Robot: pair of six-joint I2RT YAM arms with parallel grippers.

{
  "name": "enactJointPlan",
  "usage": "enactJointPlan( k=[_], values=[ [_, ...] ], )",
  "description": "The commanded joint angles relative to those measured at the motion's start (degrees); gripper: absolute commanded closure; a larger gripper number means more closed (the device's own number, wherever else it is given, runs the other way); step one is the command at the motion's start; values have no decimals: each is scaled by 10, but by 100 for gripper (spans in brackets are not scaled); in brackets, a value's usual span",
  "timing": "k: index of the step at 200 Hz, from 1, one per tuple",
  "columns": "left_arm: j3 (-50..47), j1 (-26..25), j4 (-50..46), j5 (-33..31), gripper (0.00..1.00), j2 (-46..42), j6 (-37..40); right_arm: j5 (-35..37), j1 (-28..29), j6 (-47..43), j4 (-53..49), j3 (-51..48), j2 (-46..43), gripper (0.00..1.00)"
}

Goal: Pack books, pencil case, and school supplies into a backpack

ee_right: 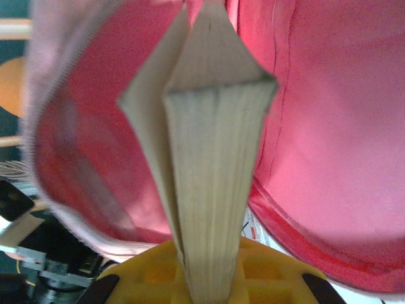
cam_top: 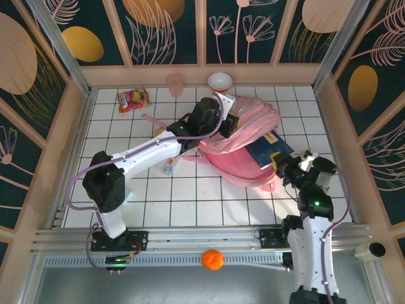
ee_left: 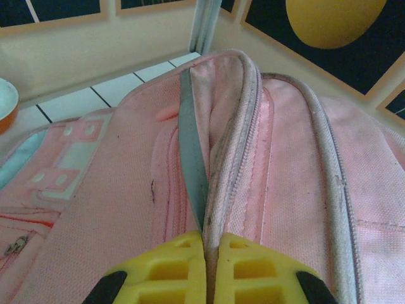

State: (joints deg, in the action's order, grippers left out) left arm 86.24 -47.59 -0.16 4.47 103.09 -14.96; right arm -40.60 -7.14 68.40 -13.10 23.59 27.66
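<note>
Yellow pads of my right claw (ee_right: 209, 272) sit up front in the right wrist view, clamped on the page edge of a thin dark navy hardcover book (ee_right: 212, 158). Its far end pokes into the red-pink lining of the big soft pink backpack (cam_top: 250, 120). That bag lies in the right half of the table, mouth facing the near right corner. My left claw (ee_left: 205, 269) is pinched tight on the zipper rim, lifting the mouth open.

Looks to me like the step is sliding the book in. To do it well, imo, I'd push straight along the spine and watch that the loose cover flap doesn't snag the rim. The left pinch should hold the lip high till the book clears it.

Overhead gives me the yellow label (cam_top: 273, 156) and how much book is outside the bag. The right wrist view gives the cover splaying off the pages, too small to read from above.
</note>
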Motion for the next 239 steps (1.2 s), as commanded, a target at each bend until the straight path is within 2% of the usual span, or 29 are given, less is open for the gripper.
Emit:
enactJointPlan(
  k=[1,34,76,113,147,159,174,191,217,239],
  values=[
    [43,10,68,32,100,-22,-23,62,70,34,168,-12,50,100],
    [52,18,70,46,100,-23,-25,137,151,48,330,-26,187,100],
    [69,23,65,62,100,-21,-24,177,194,49,472,16,372,100],
    [85,25,65,75,100,-18,-27,178,203,61,542,58,498,100],
    [98,25,60,77,100,-12,-25,183,210,72,534,79,573,100],
    [99,25,57,73,100,-11,-21,183,210,70,500,88,587,86],
    [99,26,52,67,100,-10,-14,176,210,57,457,99,596,73],
    [98,26,45,56,100,-12,-7,183,211,37,420,98,588,51],
    [89,28,42,47,100,-20,1,200,206,21,361,82,551,40],
    [82,30,37,38,100,-21,8,201,200,6,300,74,519,39]
  ],
)
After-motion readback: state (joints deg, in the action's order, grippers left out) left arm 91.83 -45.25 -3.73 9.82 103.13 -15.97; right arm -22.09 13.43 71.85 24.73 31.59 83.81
